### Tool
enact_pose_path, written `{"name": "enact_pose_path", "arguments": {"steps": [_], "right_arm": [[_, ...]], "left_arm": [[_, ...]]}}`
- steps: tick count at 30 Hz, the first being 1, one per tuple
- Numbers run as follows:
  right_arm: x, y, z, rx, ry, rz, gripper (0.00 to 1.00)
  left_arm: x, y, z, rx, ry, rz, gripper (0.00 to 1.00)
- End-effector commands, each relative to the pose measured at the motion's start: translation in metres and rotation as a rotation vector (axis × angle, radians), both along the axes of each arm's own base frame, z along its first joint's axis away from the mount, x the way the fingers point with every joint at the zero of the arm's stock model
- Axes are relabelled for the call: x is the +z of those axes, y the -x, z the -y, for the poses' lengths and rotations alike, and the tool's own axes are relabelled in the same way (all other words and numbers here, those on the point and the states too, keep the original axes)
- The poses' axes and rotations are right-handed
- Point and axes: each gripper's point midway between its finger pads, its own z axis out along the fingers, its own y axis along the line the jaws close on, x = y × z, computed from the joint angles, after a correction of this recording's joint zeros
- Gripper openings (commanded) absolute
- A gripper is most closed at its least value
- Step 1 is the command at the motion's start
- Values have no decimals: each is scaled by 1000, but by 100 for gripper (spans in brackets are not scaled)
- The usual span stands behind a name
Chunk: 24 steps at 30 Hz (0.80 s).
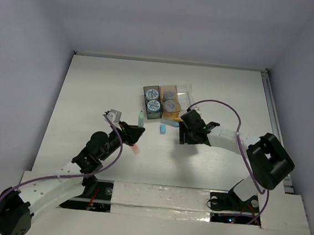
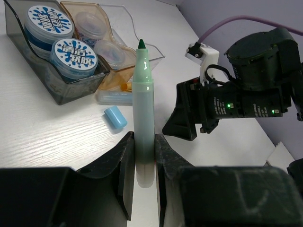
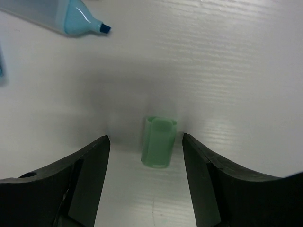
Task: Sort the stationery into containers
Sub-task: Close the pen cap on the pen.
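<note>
End effector of left arm [image 2: 143, 142] clamped on uncapped green marker [image 2: 143, 94], right end effector [image 3: 146, 138] spread wide astride green cap [image 3: 159, 142]

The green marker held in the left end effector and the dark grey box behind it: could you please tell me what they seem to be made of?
The green marker: likely plastic, smooth satin pale-green barrel with a soft highlight along it; darker tip, probably felt. The dark grey box: apparently smoky translucent plastic, glossy; the round tubs show through its wall.

Four round tubs [image 1: 151, 92] [image 1: 153, 105] [image 1: 169, 92] [image 1: 170, 105] in three joined boxes [image 1: 154, 116] [image 1: 171, 116] [image 1: 188, 95]. Near the boxes: one green marker [image 2: 143, 118], one blue marker [image 3: 61, 16], two caps [image 2: 115, 117] [image 3: 159, 142].
</note>
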Motion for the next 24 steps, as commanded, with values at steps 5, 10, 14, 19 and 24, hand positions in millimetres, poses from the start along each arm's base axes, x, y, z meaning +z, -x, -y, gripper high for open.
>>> {"name": "enact_pose_path", "arguments": {"steps": [5,10,14,19,24], "right_arm": [[8,-29,-26,110,-10,69,68],[9,-23,-44,192,-94,50,67],[13,-15,-53,265,-126,52,63],[22,7,-72,423,-177,31,55],[34,22,-71,458,-192,1,56]], "left_arm": [[11,0,3,-15,20,53,0],[9,-1,3,-10,18,46,0],[9,-2,4,-10,18,44,0],[6,-2,5,-13,14,36,0],[6,-2,4,-10,16,34,0]]}}
